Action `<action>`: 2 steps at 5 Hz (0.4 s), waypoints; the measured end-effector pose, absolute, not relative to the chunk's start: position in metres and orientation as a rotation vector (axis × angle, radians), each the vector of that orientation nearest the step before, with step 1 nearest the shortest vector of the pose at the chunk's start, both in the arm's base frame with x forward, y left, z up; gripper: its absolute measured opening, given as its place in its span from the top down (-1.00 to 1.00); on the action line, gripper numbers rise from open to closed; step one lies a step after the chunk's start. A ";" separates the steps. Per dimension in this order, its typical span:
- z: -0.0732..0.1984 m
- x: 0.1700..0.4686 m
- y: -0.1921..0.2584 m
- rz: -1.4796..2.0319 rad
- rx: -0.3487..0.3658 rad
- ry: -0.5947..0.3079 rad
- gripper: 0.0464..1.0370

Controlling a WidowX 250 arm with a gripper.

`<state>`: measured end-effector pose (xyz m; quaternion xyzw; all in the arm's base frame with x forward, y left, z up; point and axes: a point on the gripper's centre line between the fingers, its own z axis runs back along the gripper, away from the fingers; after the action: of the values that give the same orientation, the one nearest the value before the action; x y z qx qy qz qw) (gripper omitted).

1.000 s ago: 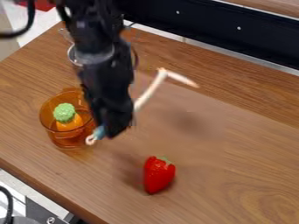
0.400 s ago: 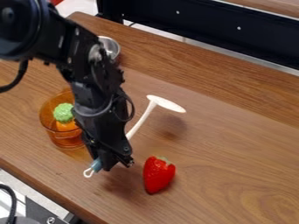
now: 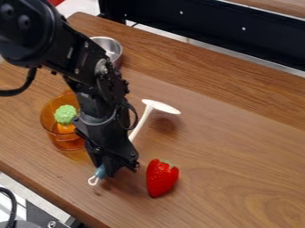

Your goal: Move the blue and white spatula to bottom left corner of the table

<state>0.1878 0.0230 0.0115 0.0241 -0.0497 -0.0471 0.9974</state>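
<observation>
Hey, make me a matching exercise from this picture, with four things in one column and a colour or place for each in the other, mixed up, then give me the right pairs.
Things:
1. Strawberry
2. Spatula
3. Metal cup
4. Knobbly green piece

Descriptions:
A. Inside the see-through orange pot
B. Silver-coloured
C. Red, with a green top
D. White and blue, held by the tool

Right pairs: 1-C, 2-D, 3-B, 4-A

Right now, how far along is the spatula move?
Pickup looks done: the gripper holds the spatula by its blue handle. Carry in hand: the white head hangs above its shadow on the table. Left: set-down at the bottom left corner, then release.
</observation>
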 end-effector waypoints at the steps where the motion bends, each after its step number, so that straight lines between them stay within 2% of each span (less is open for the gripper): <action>1: 0.006 0.189 0.022 -0.080 0.049 -0.095 0.63; 2: 0.002 0.195 0.022 -0.080 0.067 -0.123 0.63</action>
<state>0.1951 0.0219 0.0019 0.0334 -0.0616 -0.0400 0.9967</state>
